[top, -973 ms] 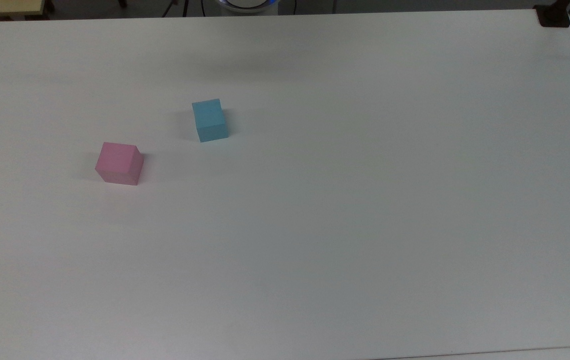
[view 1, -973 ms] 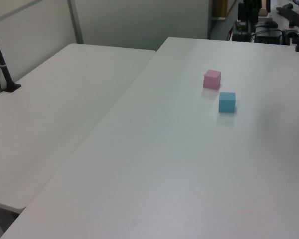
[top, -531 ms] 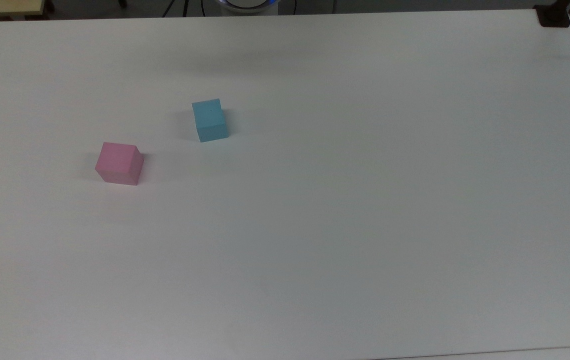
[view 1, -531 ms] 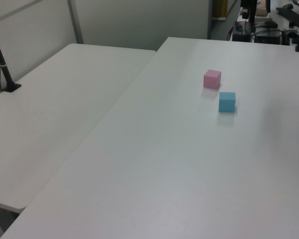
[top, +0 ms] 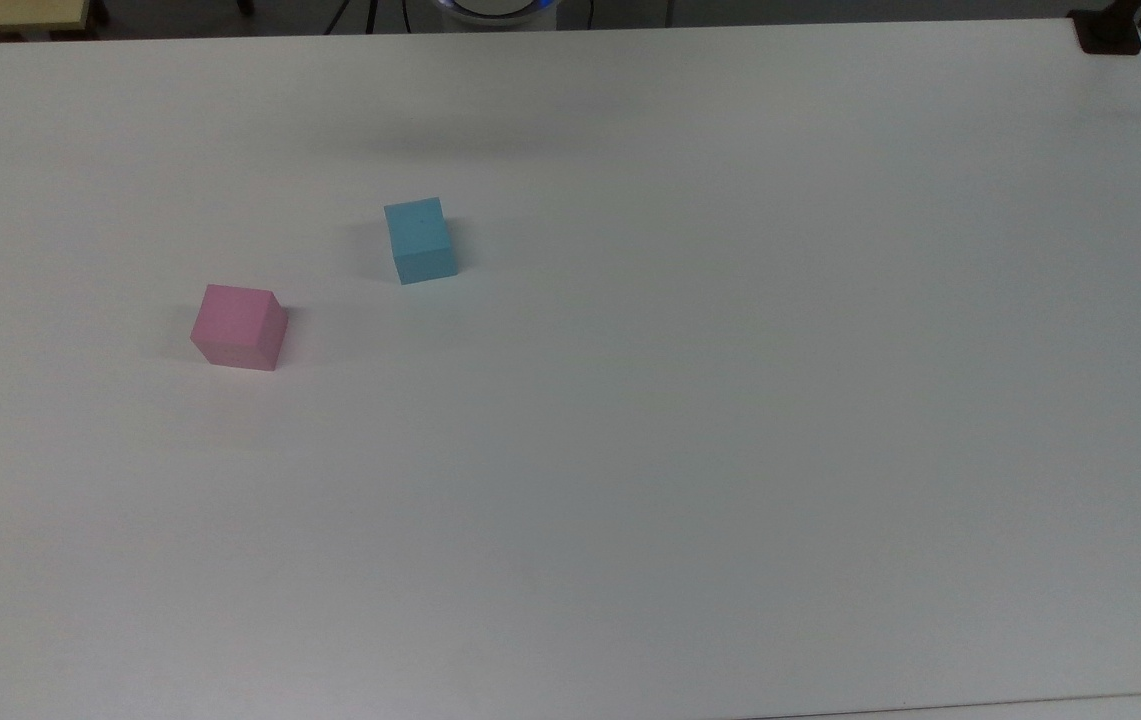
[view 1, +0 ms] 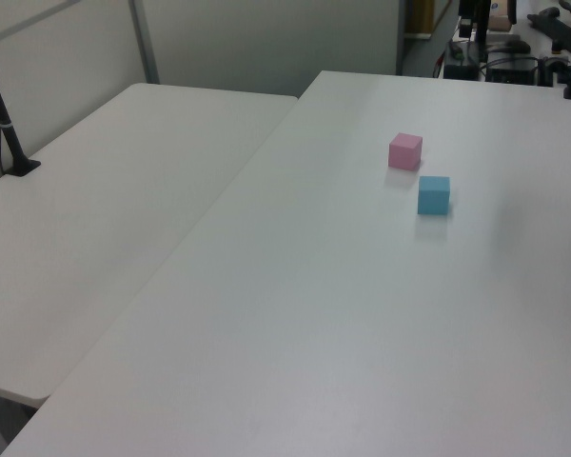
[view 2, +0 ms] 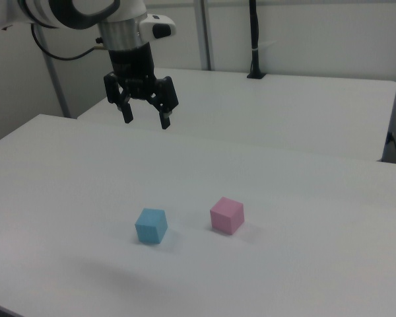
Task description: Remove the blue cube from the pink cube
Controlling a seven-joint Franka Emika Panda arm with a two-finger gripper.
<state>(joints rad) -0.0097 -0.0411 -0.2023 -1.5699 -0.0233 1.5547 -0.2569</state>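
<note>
A: Where is the blue cube?

B: On the white desk, not on the pink cube. The two sit near each other but apart, with bare desk between them. In the top view the blue cube lies up and to the right of the pink one; in the left view the blue cube is just below and right of the pink cube; in the right view the blue cube is to the left of the pink cube.

A: And the gripper?

B: In the right view it hangs high above the desk, well apart from both cubes, up and to the left of them. Its jaws are released, spread wide with nothing between them, pointing down.

A: Anything in the way?

B: Nothing stands between the cubes or over them. A faint shadow lies on the desk by its far edge in the top view.

A: What else is around?

B: A second white desk butts against the first, on the left view's left. A black pole rises from a base at its edge; the right view shows the pole at the back of the second desk. A dark bracket sits at the top view's upper right corner, and cables and gear are beyond the desk's far end in the left view.
</note>
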